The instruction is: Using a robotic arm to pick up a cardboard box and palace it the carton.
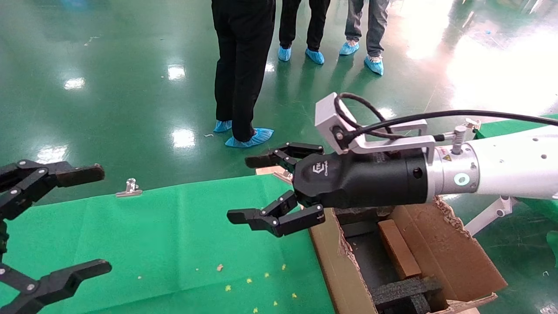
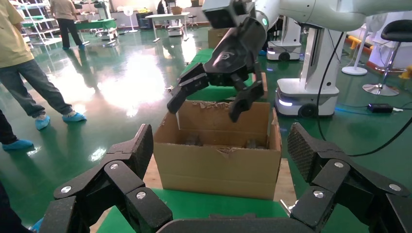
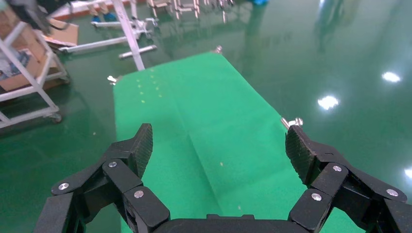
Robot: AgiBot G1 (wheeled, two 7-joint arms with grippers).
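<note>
green cloth (image 1: 174, 235), metal clip (image 1: 129, 188); bystanders' legs (image 1: 242, 69)

Green-clothed table (image 1: 174, 235), metal clip (image 1: 129, 188) on its far edge, yellow crumbs (image 1: 248, 281), carton (image 1: 340, 266) at right end.

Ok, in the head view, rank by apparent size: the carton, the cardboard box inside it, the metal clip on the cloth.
1. carton
2. cardboard box, a narrow brown slab inside it
3. metal clip, smallest, at the cloth's far edge, though it lies farther off.

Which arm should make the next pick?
Right, probably. The right gripper is open and empty at the carton edge, over the green cloth. The left gripper, also open, sits farther away.
</note>
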